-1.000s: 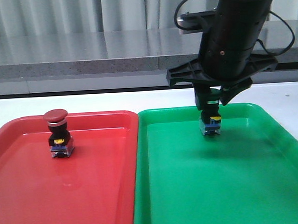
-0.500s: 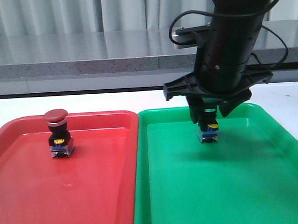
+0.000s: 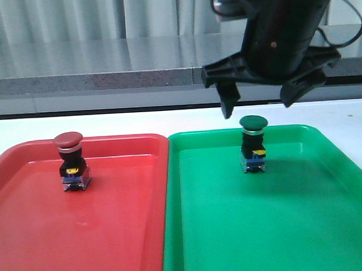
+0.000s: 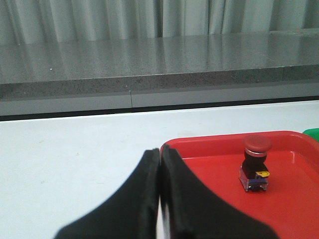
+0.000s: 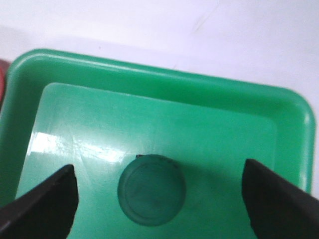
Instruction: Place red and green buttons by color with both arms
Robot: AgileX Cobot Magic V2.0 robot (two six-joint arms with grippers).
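Buttons are sorted as the frames show them: the green button [image 3: 253,142] stands upright on the green tray [image 3: 307,226], toward that tray's 12 o'clock edge, and the red button [image 3: 70,160] stands upright on the red tray [image 3: 113,236], toward its 12 o'clock edge. Each cap matches the tray under it.

The right gripper [image 3: 261,104] hangs directly above the green button with its fingers spread wide and nothing between them. The right wrist view looks straight down on the round green cap [image 5: 152,190], a dark fingertip [image 5: 42,204] at either side and well clear of it, so the button is free of the gripper. The left gripper [image 4: 160,199] is off the front view; its wrist view shows the two fingers pressed together, empty, over the white table [image 4: 65,159], with the red button at about 2 o'clock from them across the near rim of the red tray.

As a judgement, the step in hand is the release and lift-off on the green side, and the sorting itself looks complete. The next move calls only for the right arm to rise straight up so neither finger clips the cap and tips the button, then draw back off the tray; the left arm has nothing to carry.

Count: two buttons, one red and one green; two trays, one red and one green; two grippers.
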